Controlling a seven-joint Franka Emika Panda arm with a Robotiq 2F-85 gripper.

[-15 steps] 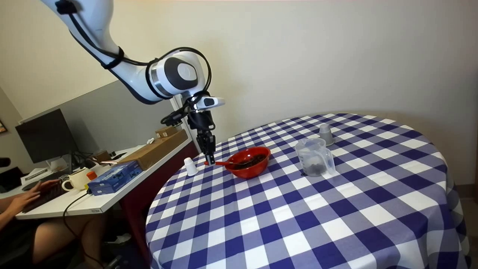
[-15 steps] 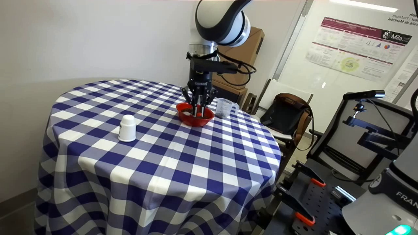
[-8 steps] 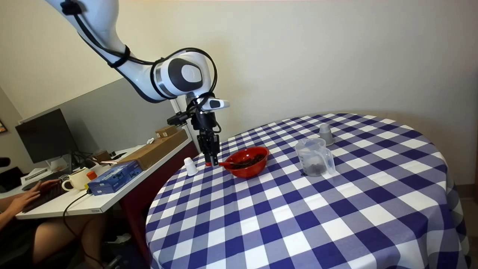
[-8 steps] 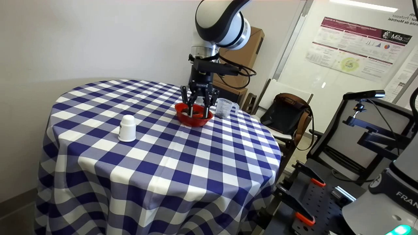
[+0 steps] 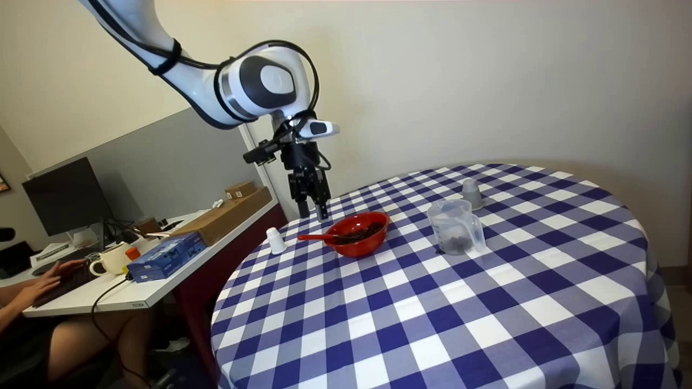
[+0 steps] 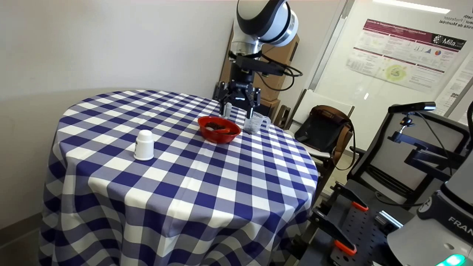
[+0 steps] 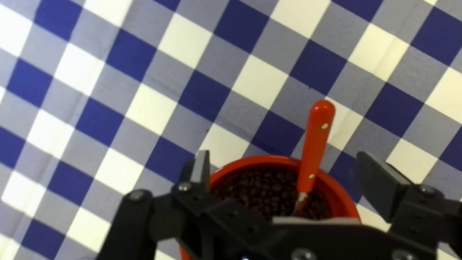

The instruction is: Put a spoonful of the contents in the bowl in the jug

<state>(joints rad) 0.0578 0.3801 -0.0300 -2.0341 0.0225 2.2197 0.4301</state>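
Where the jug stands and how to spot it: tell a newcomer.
Find the checked tablecloth, then the red bowl on it. Right of that bowl in both exterior views stands the jug: the one translucent vessel there, with a side handle.

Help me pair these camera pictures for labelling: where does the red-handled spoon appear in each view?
In an exterior view: the red-handled spoon, left of centre, sticks out over the left rim of the red bowl.
In an exterior view: the spoon, just left of picture centre, inside the bowl's outline.
Wrist view: the spoon, right of centre, points up across the bowl's upper rim.
Shared landmark: the red bowl.
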